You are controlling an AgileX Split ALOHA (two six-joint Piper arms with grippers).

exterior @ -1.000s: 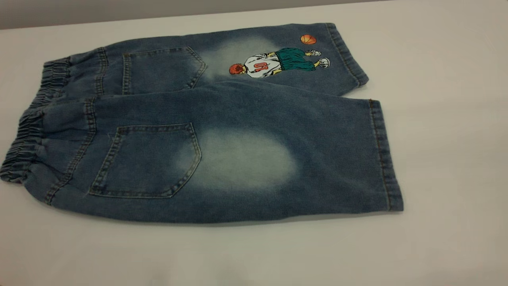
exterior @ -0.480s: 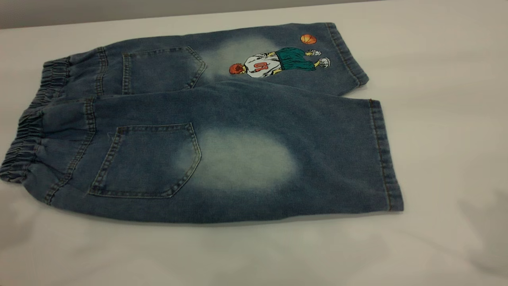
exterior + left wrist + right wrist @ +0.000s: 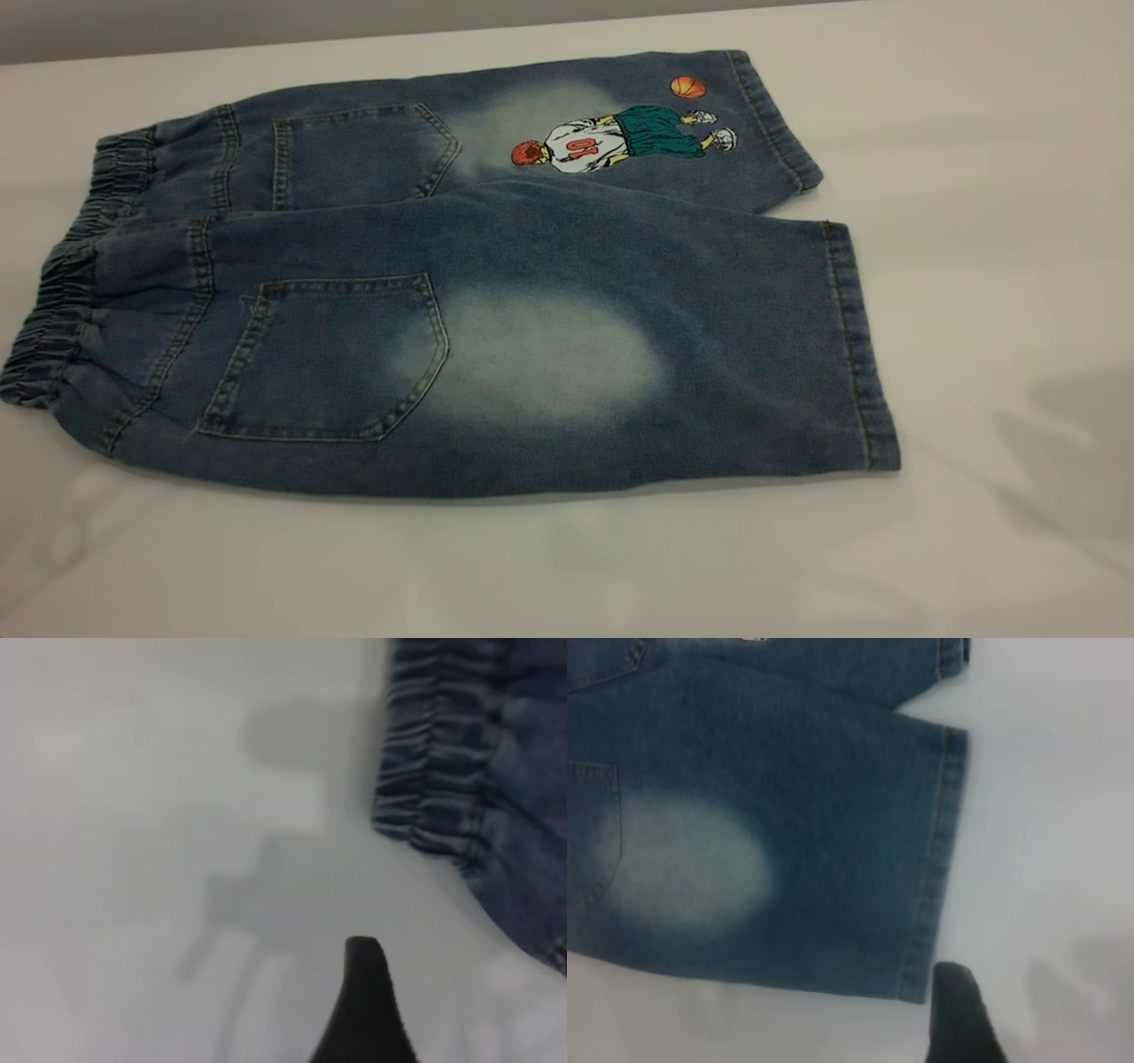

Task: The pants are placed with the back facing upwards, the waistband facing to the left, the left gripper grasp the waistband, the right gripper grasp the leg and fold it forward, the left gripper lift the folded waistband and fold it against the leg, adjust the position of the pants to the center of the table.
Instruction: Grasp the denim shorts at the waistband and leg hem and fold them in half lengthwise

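Pants (image 3: 461, 292) lie flat, back up, across centre and left of exterior frame on table (image 3: 974, 177). Left gripper (image 3: 368, 1010): one black fingertip visible in left wrist view, above bare table near waistband (image 3: 434, 771), not touching; finger spread cannot be told. Right gripper (image 3: 961, 1019): one black fingertip visible, just off hem corner of leg (image 3: 833, 842); spread cannot be told. Surface off-white, matte, soft shadows at lower right and lower left. Grey wall strip along top edge. Count: one pants, two back pockets, two legs, one cartoon print (image 3: 620, 137) on far leg.
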